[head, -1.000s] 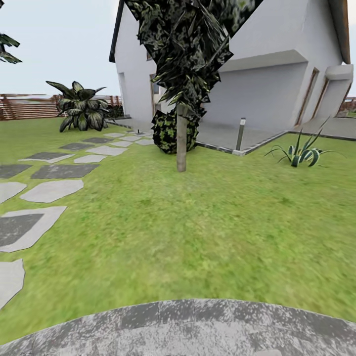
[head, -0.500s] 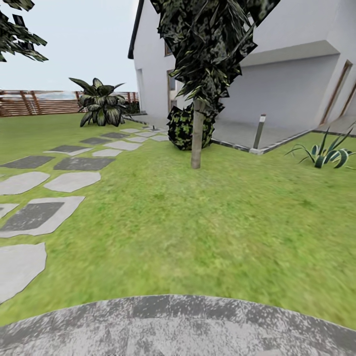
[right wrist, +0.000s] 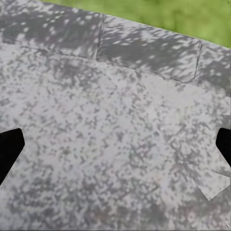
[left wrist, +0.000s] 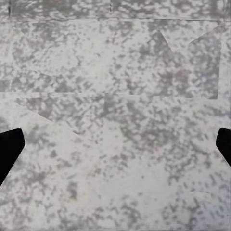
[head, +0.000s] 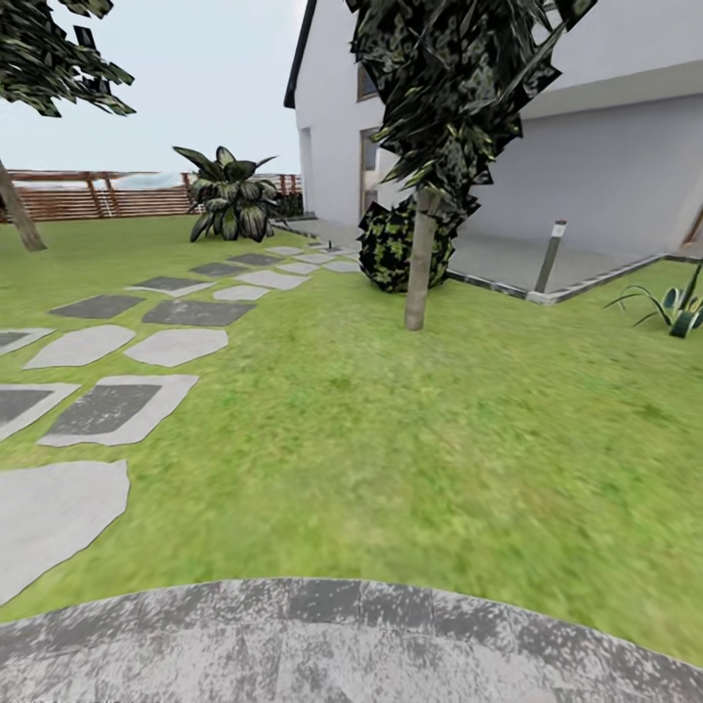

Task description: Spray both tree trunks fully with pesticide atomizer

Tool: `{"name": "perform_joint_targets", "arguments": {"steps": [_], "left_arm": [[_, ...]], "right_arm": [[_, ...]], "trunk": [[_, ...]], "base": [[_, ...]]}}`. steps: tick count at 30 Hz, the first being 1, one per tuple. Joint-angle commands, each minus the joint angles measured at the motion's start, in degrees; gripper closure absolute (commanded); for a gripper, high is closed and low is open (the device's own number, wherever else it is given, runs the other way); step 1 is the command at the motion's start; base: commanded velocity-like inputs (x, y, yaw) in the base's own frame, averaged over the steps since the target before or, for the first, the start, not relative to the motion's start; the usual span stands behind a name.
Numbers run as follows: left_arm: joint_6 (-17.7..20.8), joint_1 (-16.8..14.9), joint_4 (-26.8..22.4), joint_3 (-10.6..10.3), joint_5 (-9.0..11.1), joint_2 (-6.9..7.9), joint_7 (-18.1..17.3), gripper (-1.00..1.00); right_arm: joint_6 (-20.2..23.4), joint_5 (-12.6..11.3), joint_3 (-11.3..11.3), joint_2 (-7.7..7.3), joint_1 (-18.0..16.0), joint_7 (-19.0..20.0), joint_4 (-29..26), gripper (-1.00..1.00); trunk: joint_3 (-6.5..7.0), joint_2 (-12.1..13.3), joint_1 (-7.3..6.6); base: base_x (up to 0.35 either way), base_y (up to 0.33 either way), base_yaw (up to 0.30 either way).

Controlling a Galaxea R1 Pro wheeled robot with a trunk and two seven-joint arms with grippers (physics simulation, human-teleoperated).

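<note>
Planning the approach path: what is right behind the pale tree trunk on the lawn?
A dark round bush stands behind the tree trunk, then the white house. The trunk covers part of the bush.

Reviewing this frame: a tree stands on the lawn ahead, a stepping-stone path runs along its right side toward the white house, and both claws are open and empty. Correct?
Not quite. In the head view the stepping-stone path runs along the left side of the tree, not the right. The rest holds: it leads toward the white house, and the left claw and right claw are open and empty.

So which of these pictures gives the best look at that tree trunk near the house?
The head view: the tree trunk stands whole on the lawn. Both wrist views face speckled grey paving instead.
</note>
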Motion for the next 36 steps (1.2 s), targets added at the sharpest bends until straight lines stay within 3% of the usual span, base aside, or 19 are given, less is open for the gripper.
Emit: {"name": "perform_joint_targets", "arguments": {"steps": [1, 36], "left_arm": [[-0.2, 0.0, 0.1, 0.1, 0.1, -0.01, 0.0, -1.00], [-0.3, 0.0, 0.0, 0.1, 0.0, 0.03, 0.0, -1.00]], "right_arm": [[-0.1, 0.3, 0.1, -0.03, 0.0, 0.0, 0.0, -1.00], [-0.1, 0.3, 0.0, -0.04, 0.0, 0.0, -0.1, -1.00]], "trunk": [[-0.13, 0.0, 0.00], [-2.45, 0.0, 0.00]], "base": [[0.154, 0.256, 0.177], [0.255, 0.251, 0.156]]}}
